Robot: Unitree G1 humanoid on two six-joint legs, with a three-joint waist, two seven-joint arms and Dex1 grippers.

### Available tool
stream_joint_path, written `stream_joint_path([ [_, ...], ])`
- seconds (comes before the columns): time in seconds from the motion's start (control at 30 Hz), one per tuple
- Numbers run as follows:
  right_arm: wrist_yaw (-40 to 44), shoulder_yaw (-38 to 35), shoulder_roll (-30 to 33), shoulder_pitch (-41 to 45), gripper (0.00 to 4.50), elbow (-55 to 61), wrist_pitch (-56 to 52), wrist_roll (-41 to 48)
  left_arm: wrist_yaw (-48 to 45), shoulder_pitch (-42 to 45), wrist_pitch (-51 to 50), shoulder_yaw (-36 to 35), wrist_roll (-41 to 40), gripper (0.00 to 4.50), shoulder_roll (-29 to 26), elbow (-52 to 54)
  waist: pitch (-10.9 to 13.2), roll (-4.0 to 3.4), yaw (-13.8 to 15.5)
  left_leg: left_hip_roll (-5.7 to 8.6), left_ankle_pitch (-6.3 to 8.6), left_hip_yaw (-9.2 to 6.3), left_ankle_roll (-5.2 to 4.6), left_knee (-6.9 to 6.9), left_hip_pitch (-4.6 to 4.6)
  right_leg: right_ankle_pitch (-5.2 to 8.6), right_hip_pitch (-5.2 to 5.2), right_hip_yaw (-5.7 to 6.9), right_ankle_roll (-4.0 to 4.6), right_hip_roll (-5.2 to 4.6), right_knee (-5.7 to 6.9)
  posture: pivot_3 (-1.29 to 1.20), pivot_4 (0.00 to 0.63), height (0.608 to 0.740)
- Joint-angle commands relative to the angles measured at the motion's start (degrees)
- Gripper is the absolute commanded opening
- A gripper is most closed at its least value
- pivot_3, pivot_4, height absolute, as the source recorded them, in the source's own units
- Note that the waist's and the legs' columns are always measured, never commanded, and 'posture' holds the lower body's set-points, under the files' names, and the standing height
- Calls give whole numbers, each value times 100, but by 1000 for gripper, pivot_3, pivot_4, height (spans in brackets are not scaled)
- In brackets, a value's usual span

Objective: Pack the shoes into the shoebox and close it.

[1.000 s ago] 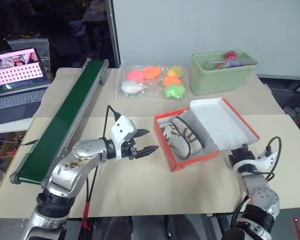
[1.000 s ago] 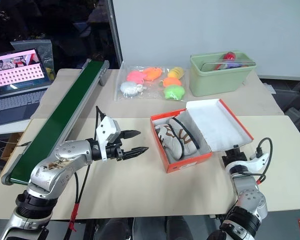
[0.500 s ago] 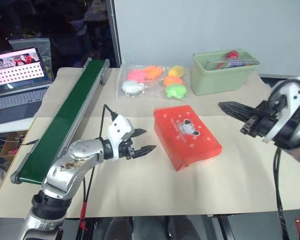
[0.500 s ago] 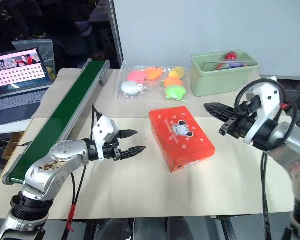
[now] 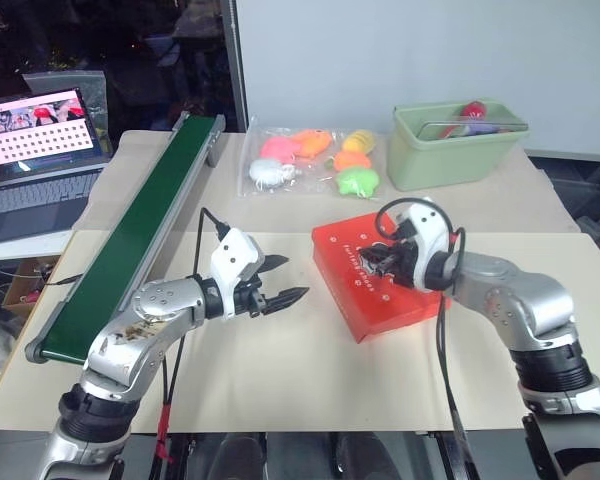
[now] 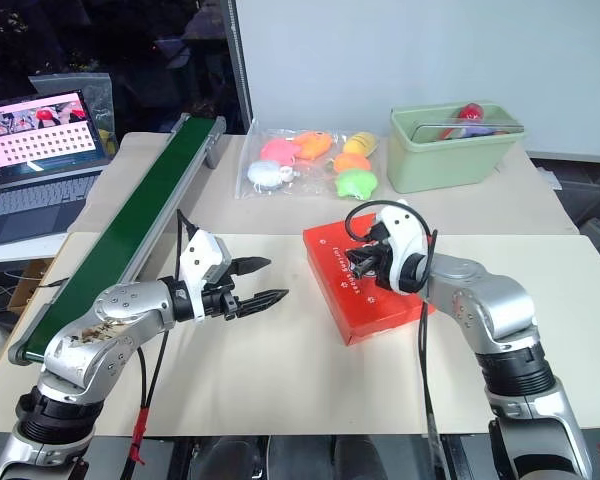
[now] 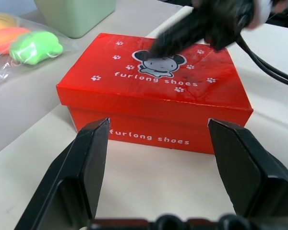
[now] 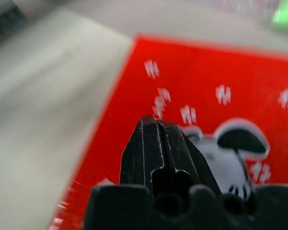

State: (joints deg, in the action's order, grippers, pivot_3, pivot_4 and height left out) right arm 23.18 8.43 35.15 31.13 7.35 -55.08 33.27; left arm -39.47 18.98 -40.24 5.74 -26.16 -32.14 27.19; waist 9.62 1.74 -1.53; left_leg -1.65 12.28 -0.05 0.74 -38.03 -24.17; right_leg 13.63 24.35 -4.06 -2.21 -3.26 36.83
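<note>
The shoebox [image 5: 378,278] lies lid-up mid-worktop [image 5: 280,370], long axis slanting away; the right claw [image 5: 379,259], fingers together, presses its lid, nearer than the left claw [image 5: 284,282], spread empty beside it

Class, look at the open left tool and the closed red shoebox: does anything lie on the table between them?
Nothing visible does. The left tool faces the shoebox across bare table; the right tool is over the lid.
</note>
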Motion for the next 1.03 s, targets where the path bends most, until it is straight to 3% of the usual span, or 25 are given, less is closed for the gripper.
stream_joint_path([
  [0.03,161,315,-51,-156,48,-16,-285,-238,44,-2,-25,-134,-76,3478,-40,265,-2,1,8,0,0,1,0,0,6,0,-3,-1,0,0,6,0,150,729],
  [0.27,257,450,-295,-226,48,-38,-503,-450,128,-72,-14,-160,-68,3478,-48,297,-16,18,-37,-10,0,1,0,0,55,3,-47,-1,1,12,6,0,150,729],
  [0.43,226,162,-453,-130,48,37,-372,-568,237,-112,72,-243,-62,3478,3,222,-21,24,-89,-11,1,1,0,1,58,3,-50,-2,2,13,6,0,150,729],
  [0.63,-149,-2201,-903,295,48,410,-660,639,923,-205,476,-576,305,3478,382,-366,-18,21,-78,-8,0,2,0,1,40,1,-27,-7,4,11,16,0,150,729],
  [0.73,-414,-2938,-835,336,48,362,-425,727,1448,-74,568,-1020,376,3478,677,-699,-17,22,-34,-5,0,0,0,1,28,1,-19,-4,4,7,13,0,150,729],
  [1.03,-1067,-2945,-720,-366,48,408,376,-258,1941,-106,864,-1399,572,3478,1018,-882,-17,21,11,-5,1,4,0,3,29,1,-19,-5,4,6,14,0,150,729],
])
